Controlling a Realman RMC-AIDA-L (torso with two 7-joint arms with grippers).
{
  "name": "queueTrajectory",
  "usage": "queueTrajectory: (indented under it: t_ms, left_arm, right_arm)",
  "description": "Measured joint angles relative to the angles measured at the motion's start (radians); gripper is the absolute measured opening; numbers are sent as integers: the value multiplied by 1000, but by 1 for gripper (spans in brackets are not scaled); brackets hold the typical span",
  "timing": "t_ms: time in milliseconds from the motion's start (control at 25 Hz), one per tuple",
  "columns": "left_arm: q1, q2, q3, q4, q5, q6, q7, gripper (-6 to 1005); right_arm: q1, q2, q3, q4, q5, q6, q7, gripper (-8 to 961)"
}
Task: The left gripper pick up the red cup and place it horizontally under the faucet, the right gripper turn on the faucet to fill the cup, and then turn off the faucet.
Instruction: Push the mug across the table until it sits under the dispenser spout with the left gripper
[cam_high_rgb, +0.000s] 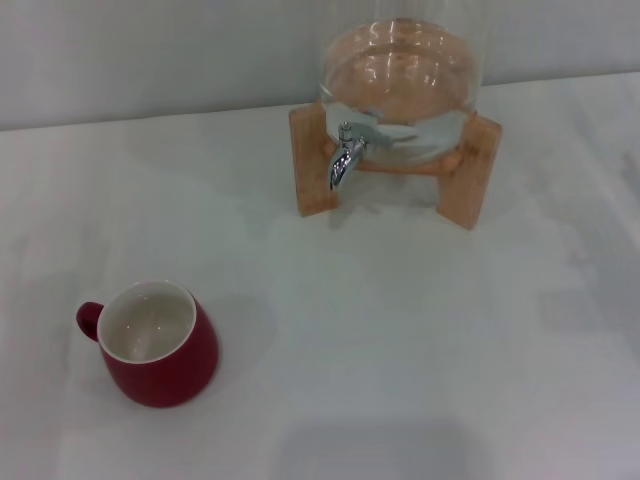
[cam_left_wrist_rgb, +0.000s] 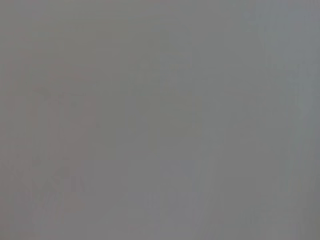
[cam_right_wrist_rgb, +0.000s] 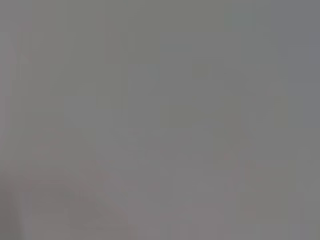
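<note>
The red cup (cam_high_rgb: 150, 343) stands upright on the white table (cam_high_rgb: 400, 340), at the robot's left, well apart from the faucet (cam_high_rgb: 346, 153) at the far centre. Neither gripper is in view, so their fingers' state cannot be told; by side, the left arm is likely nearer the cup.

Head view: even, diffuse overhead light on a pale table (cam_high_rgb: 400, 350), slightly soft focus throughout, with faint shadows beside the red cup (cam_high_rgb: 155, 345) and under the wooden stand (cam_high_rgb: 400, 175). Bright highlights glint on the glass dispenser (cam_high_rgb: 400, 70) and the chrome faucet (cam_high_rgb: 345, 155). Both wrist views show only featureless, dim grey; nothing is resolvable.
</note>
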Motion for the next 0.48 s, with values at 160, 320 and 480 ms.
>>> queueTrajectory:
  t_ms: [160,320,480]
  left_arm:
    - [1,0,0,2,0,0,-1,881]
    - [1,0,0,2,0,0,-4,881]
    - [1,1,0,2,0,0,-14,881]
  right_arm:
    - [0,0,0,1,0,0,0,872]
    - [0,0,0,2,0,0,0,872]
    - [0,0,0,2,0,0,0,872]
